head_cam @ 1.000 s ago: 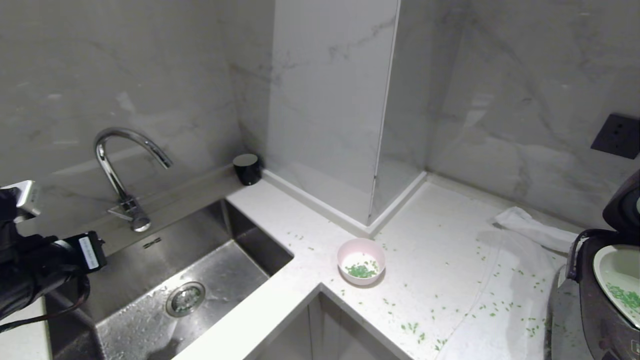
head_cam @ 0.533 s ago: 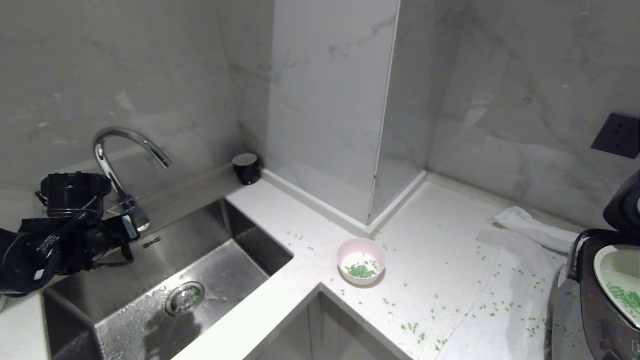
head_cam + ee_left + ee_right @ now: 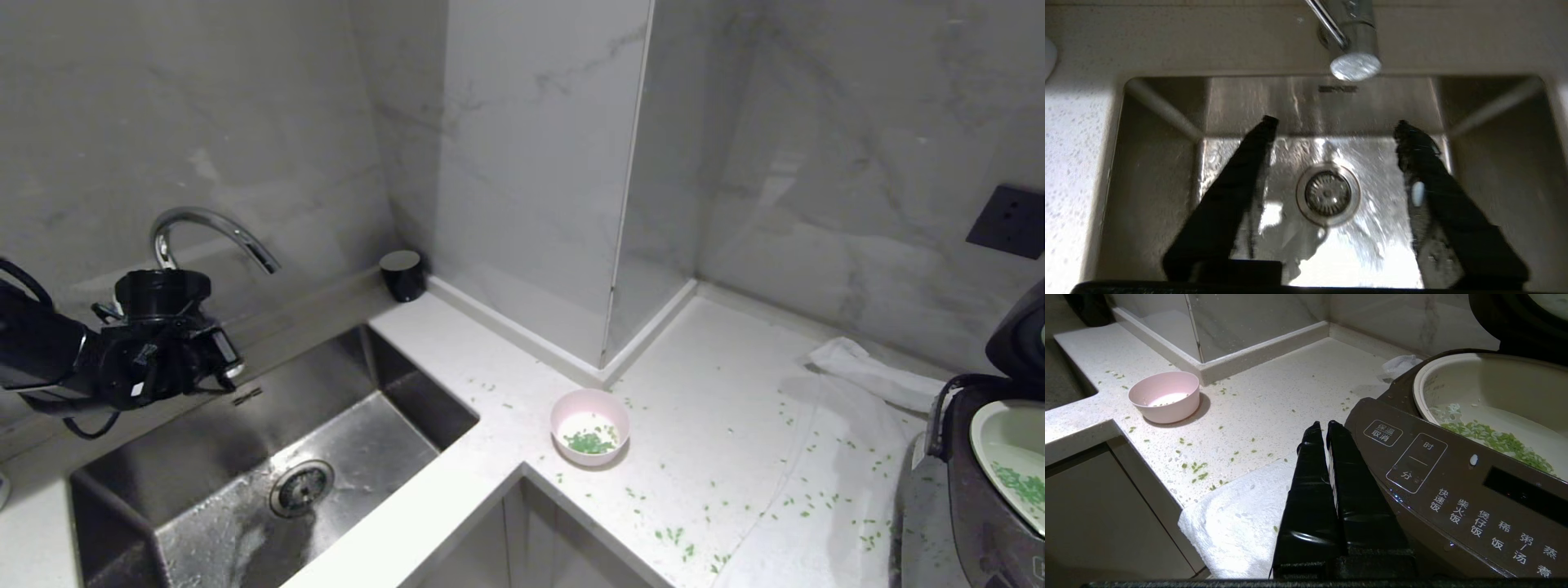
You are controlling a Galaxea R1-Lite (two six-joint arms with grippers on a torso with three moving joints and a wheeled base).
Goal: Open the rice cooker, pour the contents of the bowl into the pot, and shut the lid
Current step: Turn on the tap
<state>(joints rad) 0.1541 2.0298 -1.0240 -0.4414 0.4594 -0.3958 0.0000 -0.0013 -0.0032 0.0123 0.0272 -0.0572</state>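
Two grippers, one at work: L gripper (image 3: 1333,130) hangs over the sink (image 3: 163,482), jaws spread wide w/ nothing between them, drain and faucet (image 3: 208,237) in line below it in the wrist view. R gripper (image 3: 1327,430) is parked high just beside the cooker (image 3: 1453,486) front panel, fingers pressed together, empty. Lid (image 3: 1016,335) is up at the right edge of the head view; pot (image 3: 1486,404) exposed, some green grains (image 3: 1494,441) already lying in it. Bowl (image 3: 589,426) sits upright on the counter (image 3: 718,392) near the inner corner, well apart from the L gripper and from the cooker, w/ a small heap of grains inside. Loose grains are scattered over counter and the white towel (image 3: 824,490) in front of the cooker. Step in hand, by my read: bring L gripper across from sink to bowl and take it for the pour. To do it well: keep jaws wide on approach, come down over the near rim, one finger inside and one outside, pinch the wall firmly; bowl is light and counter looks wet, so a nudge prob. slides it. Carry level and tip only once the rim is over the pot, slowly, as wet grains may cling. Risk: more spill onto the towel.
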